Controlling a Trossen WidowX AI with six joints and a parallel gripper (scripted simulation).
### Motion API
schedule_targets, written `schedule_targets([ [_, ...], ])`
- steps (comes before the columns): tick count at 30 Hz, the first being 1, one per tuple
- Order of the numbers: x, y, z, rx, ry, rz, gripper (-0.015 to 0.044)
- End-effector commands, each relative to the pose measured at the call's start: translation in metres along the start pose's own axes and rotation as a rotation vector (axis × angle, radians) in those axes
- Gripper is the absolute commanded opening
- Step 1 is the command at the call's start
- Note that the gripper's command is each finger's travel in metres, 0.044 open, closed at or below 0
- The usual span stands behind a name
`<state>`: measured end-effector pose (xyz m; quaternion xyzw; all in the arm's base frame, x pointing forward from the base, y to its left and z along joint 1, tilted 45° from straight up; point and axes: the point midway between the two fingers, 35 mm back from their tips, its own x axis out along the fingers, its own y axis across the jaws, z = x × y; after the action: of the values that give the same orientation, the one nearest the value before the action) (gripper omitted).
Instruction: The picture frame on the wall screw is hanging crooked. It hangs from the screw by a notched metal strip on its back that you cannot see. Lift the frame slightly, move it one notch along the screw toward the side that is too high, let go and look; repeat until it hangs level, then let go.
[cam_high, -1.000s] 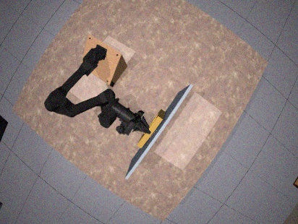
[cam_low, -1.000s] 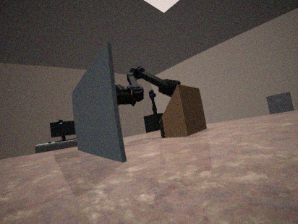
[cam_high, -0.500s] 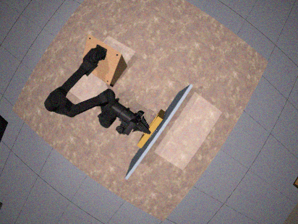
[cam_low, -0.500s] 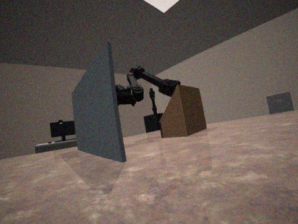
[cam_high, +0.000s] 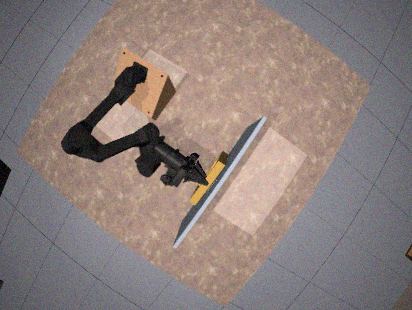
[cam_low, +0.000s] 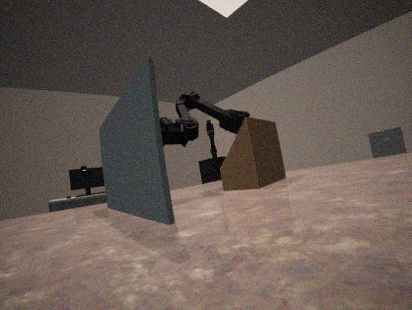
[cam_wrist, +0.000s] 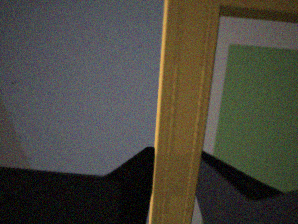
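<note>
The yellow-gold picture frame (cam_high: 216, 172) (cam_wrist: 187, 75), with a green picture (cam_wrist: 260, 100) inside a pale mat, is at the near face of the blue-grey wall panel (cam_high: 245, 145) (cam_low: 130, 155) (cam_wrist: 80, 90). My gripper (cam_high: 206, 183) (cam_wrist: 173, 156) is shut on the frame's side bar, one dark finger at its outer edge and the other at its inner edge. In the wrist view the bar leans slightly, its upper end to the right. The screw and notched strip are hidden, and I cannot tell how level the frame is. The panel hides frame and fingers in the exterior view.
The arm (cam_high: 120, 142) (cam_low: 187, 117) reaches from a wooden wedge-shaped block (cam_high: 160, 85) (cam_low: 267, 155) toward the panel. The panel stands upright on the mottled stone-like table top (cam_high: 300, 75) (cam_low: 300, 225). Pale rectangular patches lie on the table, one behind the panel.
</note>
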<state>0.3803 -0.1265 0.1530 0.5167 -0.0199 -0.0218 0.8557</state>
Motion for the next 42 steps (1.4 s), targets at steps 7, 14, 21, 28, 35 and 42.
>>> schedule_targets([
  [7, 0.0001, 0.0013, -0.0005, 0.001, 0.002, 0.006, 0.0],
  [14, 0.0001, -0.0002, -0.0012, 0.001, 0.002, 0.006, 0.0],
  [21, 0.0001, 0.0011, -0.0017, 0.001, 0.002, 0.006, 0.0],
  [28, 0.0002, 0.0024, -0.0024, 0.001, 0.002, 0.006, 0.0],
  [35, 0.0001, 0.0019, -0.0031, 0.001, 0.002, 0.006, 0.0],
  [42, 0.0001, 0.0008, -0.006, 0.001, 0.002, 0.006, 0.0],
])
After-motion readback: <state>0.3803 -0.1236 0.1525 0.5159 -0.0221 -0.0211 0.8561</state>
